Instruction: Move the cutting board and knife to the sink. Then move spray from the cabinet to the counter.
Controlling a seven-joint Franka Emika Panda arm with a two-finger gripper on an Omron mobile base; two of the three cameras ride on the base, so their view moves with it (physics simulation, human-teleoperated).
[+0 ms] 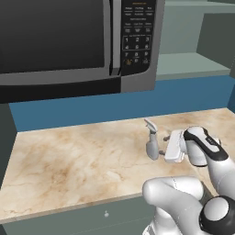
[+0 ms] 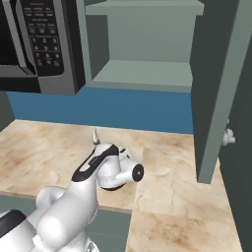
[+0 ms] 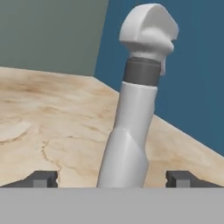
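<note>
In the right base view the arm (image 2: 93, 170) hides nearly all of the spray (image 2: 95, 134); what looks like its nozzle pokes out at twelve o'clock.

The desk (image 1: 69, 156) looks like polished beige stone with brownish veins, smooth with a soft sheen. The spray (image 3: 131, 127) seems matt grey plastic, its collar darker (the paler head at 12 o'clock is faintly glossy). The microwave (image 1: 69, 41) shows brushed silvery metal around dark glossy glass. The cabinet (image 2: 147, 44) is flat matt grey-green.
</note>
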